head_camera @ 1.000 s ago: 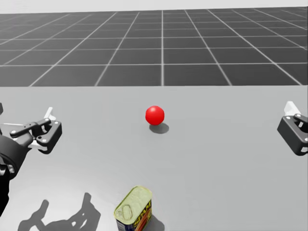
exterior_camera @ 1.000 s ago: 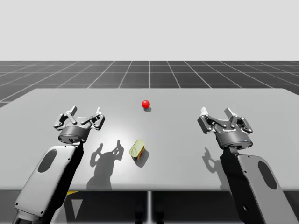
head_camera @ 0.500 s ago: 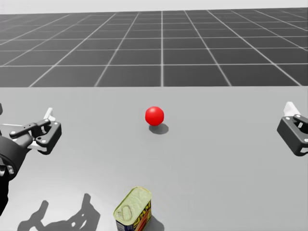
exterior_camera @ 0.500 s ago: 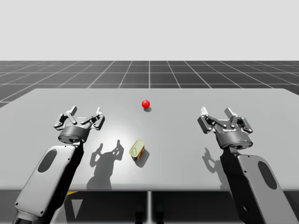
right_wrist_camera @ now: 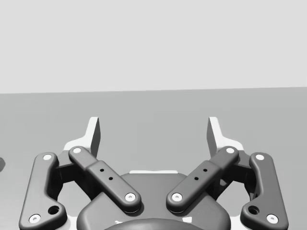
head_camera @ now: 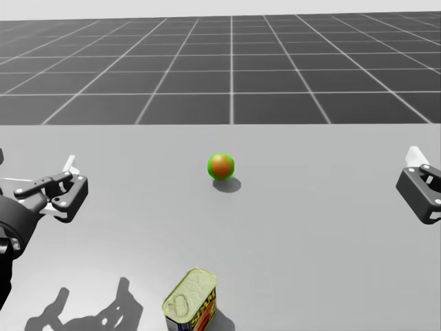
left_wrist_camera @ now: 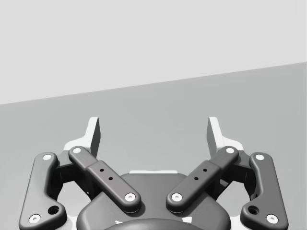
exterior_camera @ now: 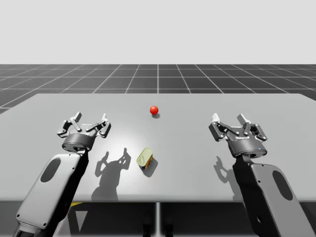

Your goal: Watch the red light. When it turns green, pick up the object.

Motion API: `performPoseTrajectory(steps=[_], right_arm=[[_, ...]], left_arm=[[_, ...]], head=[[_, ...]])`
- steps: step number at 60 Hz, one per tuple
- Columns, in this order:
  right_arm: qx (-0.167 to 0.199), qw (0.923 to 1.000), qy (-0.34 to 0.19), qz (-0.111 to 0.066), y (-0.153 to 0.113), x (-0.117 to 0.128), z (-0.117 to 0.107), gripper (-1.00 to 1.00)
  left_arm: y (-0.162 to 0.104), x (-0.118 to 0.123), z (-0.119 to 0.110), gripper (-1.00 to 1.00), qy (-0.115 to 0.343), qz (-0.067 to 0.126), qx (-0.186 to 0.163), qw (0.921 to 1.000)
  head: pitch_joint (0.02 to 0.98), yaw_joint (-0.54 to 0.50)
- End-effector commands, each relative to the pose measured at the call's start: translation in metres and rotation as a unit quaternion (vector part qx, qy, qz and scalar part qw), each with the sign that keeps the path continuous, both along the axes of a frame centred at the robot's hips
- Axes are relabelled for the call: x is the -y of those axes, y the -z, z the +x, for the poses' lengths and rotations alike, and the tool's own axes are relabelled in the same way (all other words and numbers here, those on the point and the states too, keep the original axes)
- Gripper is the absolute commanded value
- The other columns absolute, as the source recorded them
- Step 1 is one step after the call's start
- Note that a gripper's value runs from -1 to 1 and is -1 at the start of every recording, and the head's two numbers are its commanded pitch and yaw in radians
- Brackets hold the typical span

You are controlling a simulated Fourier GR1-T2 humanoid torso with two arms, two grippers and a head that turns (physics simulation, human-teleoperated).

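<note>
Light sits far centre on the table, straight in the head's line of sight, so it's easy to watch. In the head view it shows an orange-brown core with a green rim. In the high view the light looks red. My read is that it's at the switch point, so treat it as the go signal only once it's clearly green.

Can is a yellowish tin with a pull-tab lid, lying tilted on the near middle of the table. It's between the two arms, nearer the left one and touching neither. In the head view the can is at the near edge, lid facing up.

Left gripper hangs over the left of the table with fingers spread wide and nothing in them. The left wrist view confirms this: left gripper has only bare table ahead. Right gripper mirrors it on the right, also spread and empty, as the right wrist view shows.

Both are parked wide of the middle, likely to keep the light and can unblocked, with jaws pre-opened for a quick grab. The left arm has the shorter reach to the can. Its tilt may call for some wrist turn.
</note>
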State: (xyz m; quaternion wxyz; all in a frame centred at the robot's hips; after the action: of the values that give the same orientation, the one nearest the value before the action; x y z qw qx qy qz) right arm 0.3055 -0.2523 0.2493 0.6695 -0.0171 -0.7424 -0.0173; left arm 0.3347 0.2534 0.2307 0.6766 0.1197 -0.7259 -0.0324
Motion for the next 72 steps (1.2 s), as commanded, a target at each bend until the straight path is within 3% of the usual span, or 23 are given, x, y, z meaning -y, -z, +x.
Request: performPoseTrajectory(steps=[1,11,30,45,55,58,63,72], right_arm=[[0.000,1.0000,0.000,0.000,0.000,0.000,0.000,-1.00],[0.000,1.0000,-0.001,0.000,0.000,0.000,0.000,-1.00],[-0.005,1.0000,-0.001,-0.007,0.002,-0.002,0.001,-1.00],[-0.009,0.9999,-0.002,-0.009,0.005,-0.004,0.001,-1.00],[-0.011,0.9999,0.000,-0.012,0.006,-0.006,0.002,-1.00],[-0.013,0.9998,0.002,-0.012,0.007,-0.006,0.002,-1.00],[-0.015,0.9998,0.002,-0.014,0.009,-0.007,0.003,-1.00],[-0.017,0.9997,0.006,-0.017,0.011,-0.007,0.003,-1.00]], left_arm=[[0.000,0.000,0.000,-1.00,0.000,0.000,0.000,1.0000],[0.000,0.001,0.000,-1.00,0.001,-0.001,-0.001,1.0000],[0.000,0.001,0.000,-1.00,0.002,0.000,-0.002,1.0000],[-0.001,0.002,-0.001,-1.00,0.006,-0.005,-0.005,1.0000],[-0.001,0.009,-0.003,-1.00,0.050,-0.030,-0.012,0.9983],[-0.001,0.016,-0.006,-1.00,0.064,-0.036,-0.029,0.9969],[-0.003,0.026,-0.014,-1.00,0.112,-0.070,-0.046,0.9902],[-0.006,0.037,-0.039,-1.00,0.170,-0.070,-0.046,0.9819]], head=[[0.570,0.03],[0.619,0.04],[0.832,0.09],[0.876,0.11],[0.880,0.11],[0.871,0.11],[0.870,0.11],[0.879,0.11]])
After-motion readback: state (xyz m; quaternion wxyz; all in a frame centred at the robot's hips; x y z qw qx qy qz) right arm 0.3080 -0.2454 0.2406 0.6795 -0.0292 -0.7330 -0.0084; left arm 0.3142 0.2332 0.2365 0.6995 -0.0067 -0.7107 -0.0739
